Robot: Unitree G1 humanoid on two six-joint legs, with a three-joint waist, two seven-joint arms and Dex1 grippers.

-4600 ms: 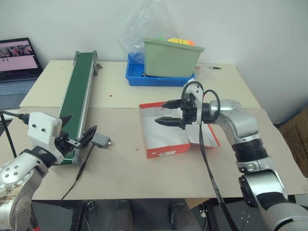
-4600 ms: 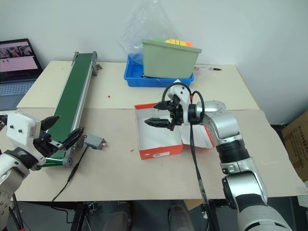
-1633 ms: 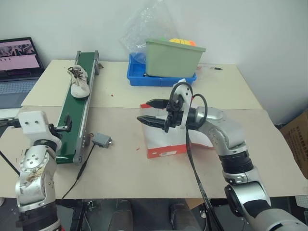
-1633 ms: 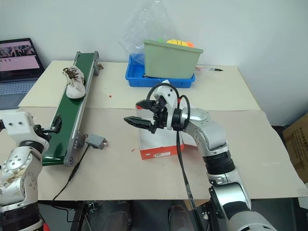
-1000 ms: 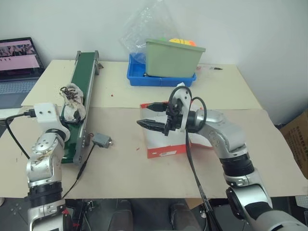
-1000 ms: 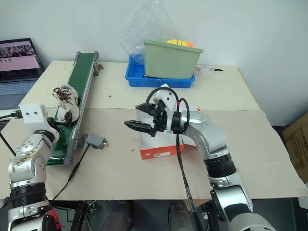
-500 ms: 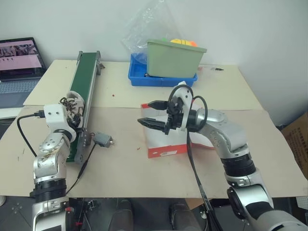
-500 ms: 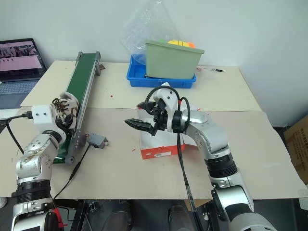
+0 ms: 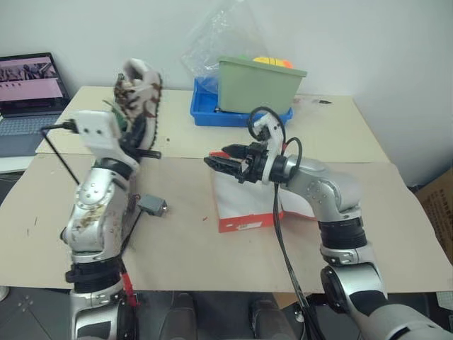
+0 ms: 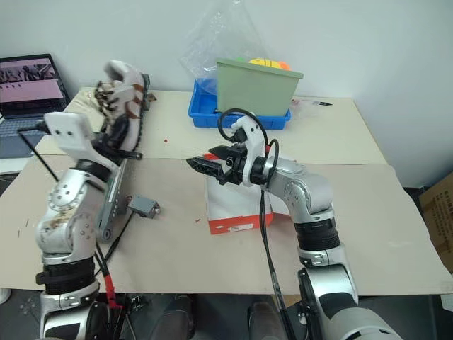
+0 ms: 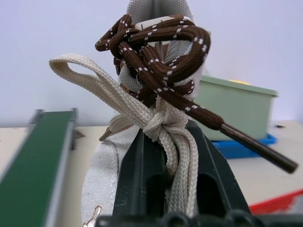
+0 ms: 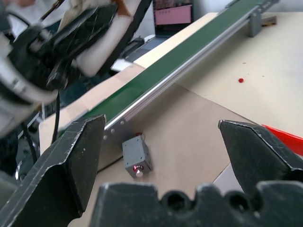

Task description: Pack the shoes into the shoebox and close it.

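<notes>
Your left gripper (image 9: 139,134) is up in the air, above the near part of the green belt (image 10: 115,185). Its black fingers (image 11: 142,179) are closed tight on a shoe (image 9: 140,91). You can see the shoe is whitish with dark brown laces (image 11: 158,61), and it stands up tall over the gripper. In the left wrist view a pale cord (image 11: 118,104) is knotted right between the two fingers, and one brown lace end sticks out to the side.

Your right gripper (image 9: 228,161) is held out over the far left corner of the shoebox (image 9: 248,205). Its two fingers (image 12: 61,165) are spread wide apart, and nothing is between them. It points toward the left arm and the belt.

The shoebox is red outside and white inside. It lies open on the brown table (image 9: 212,255), in front of you and a little to the right. I think the box has nothing in it, but your right arm hides part of it.

A small grey box (image 9: 151,206) with a wire lies on the table between the belt and the shoebox. Behind the shoebox sit a blue tray (image 9: 205,113) and a green bin (image 9: 258,85), with a clear plastic bag (image 9: 212,35) behind them. A laptop (image 9: 32,85) is open at the far left.
</notes>
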